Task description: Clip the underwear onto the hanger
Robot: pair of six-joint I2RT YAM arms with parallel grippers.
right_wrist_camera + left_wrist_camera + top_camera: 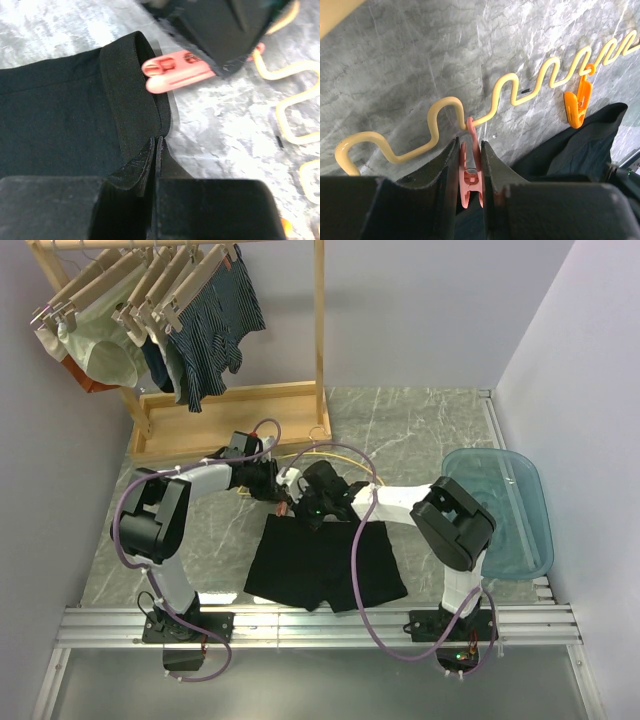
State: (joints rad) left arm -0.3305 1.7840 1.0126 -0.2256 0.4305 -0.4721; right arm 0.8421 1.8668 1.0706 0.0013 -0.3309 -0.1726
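Underwear (325, 565) lies flat, widest left-right, waistband toward the hanger (340, 448).

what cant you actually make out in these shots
Right wrist view: the clip is blurred, so whether its mouth takes the underwear is unclear.
Right wrist view: the right gripper covers the underwear corner it pinches.
Left wrist view: the left gripper hides the clip's sides, and the hanger runs off the right edge.
Top view: the left arm and right arm cover the hanger's wavy bar and where clip meets underwear.
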